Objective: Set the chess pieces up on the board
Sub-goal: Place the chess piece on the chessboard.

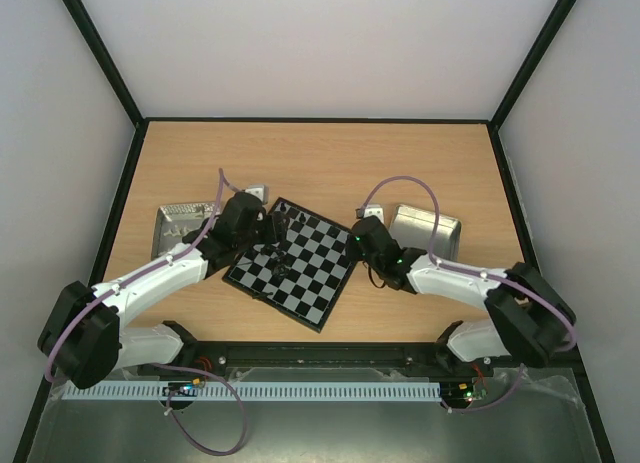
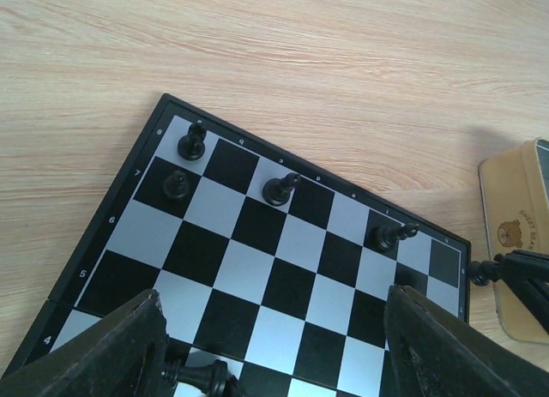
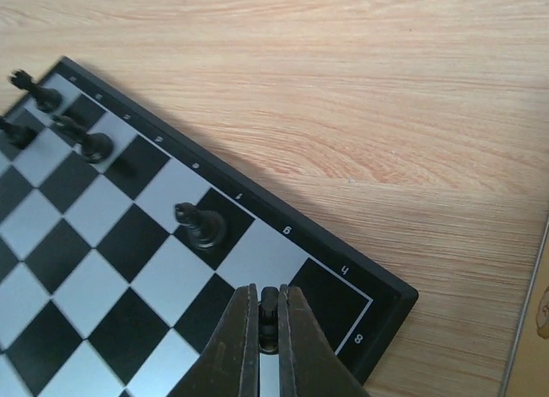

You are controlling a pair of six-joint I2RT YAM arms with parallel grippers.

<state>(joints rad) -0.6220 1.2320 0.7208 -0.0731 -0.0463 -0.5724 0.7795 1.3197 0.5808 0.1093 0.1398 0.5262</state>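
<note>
The board (image 1: 300, 263) lies turned at an angle in the middle of the table; it also shows in the left wrist view (image 2: 257, 268) and the right wrist view (image 3: 103, 268). Several tiny black chess pieces stand along its far edge (image 2: 280, 189) (image 3: 200, 226). My left gripper (image 2: 274, 345) is open above the board, and one piece (image 2: 202, 378) lies tipped by its left finger. My right gripper (image 3: 268, 315) is shut on a small black chess piece (image 3: 269, 307) above the board's right corner squares.
A metal tray (image 1: 182, 226) sits left of the board and another (image 1: 428, 230) right of it. A tan tin with a bear picture (image 2: 515, 234) lies off the board's right corner. Pale walls rim the table.
</note>
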